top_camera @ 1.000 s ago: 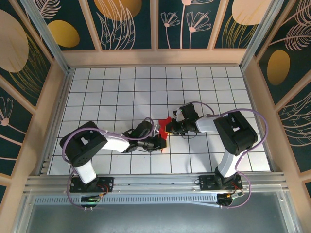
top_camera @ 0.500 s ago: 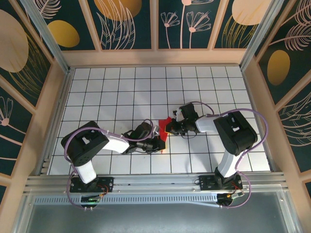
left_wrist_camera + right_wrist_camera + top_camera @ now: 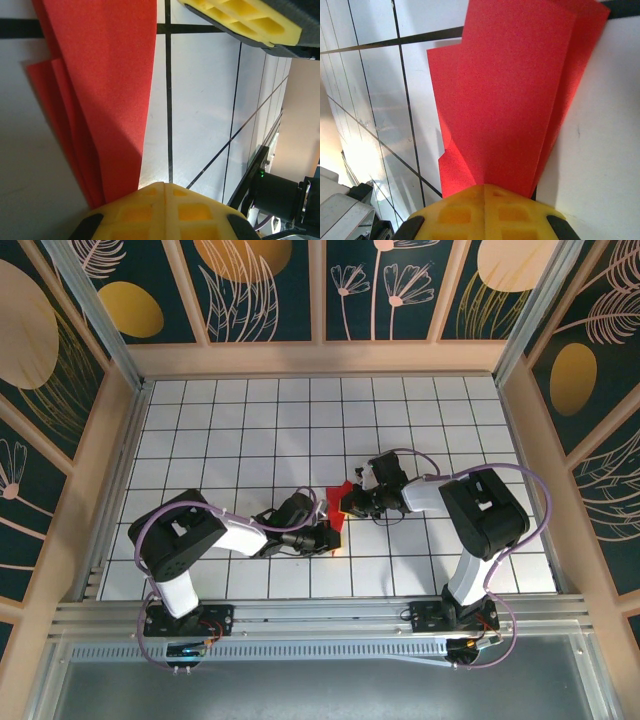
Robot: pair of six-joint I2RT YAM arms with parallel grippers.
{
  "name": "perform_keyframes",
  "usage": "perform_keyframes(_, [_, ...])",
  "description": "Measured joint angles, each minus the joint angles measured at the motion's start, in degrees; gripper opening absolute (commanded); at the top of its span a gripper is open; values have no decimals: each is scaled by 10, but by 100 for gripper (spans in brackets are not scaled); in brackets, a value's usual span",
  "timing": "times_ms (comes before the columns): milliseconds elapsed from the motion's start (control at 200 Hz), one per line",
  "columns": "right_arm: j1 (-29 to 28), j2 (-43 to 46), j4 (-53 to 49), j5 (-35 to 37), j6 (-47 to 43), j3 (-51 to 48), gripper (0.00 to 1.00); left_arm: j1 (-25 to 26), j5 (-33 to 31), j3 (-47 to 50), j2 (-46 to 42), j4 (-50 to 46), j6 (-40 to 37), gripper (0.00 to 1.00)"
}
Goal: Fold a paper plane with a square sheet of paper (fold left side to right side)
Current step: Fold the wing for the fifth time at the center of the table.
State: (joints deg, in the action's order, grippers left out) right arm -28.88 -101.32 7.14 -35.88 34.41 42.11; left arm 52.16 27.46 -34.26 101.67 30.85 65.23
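both arms reach in toward the middle of the gridded worktop (image 3: 230,430), with the red paper (image 3: 340,492) pinched between them. it is no flat square now. in the right wrist view the red paper (image 3: 515,90) fans out from the yellow pads in several stacked layers with stepped edges, one flap over another. in the left wrist view the red paper (image 3: 100,95) runs as a long narrow strip with more layers showing along its left edge.

the left gripper (image 3: 325,537) has its jaws clenched on the near end of the paper, and up close the left gripper (image 3: 165,187) shows its pads meeting with the sheet coming out from between them. the right gripper (image 3: 352,502) is clamped on the far end in the same way, and the right gripper (image 3: 485,187) has its pads tight on the folded stack.

to my eye the main folds are already in, so the task looks well past its middle. what seems left is to sharpen the creases, set the wings, and let go. i can't tell from here whether the nose is properly pointed.
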Motion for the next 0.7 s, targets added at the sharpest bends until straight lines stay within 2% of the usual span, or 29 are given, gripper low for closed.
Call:
perform_keyframes(280, [0, 0, 0, 0, 0, 0, 0, 2, -10, 5, -7, -2, -3, 1])
perform_keyframes(701, [-3, -1, -1, 3, 0, 3, 0, 3, -23, -12, -53, -54, -20, 1])
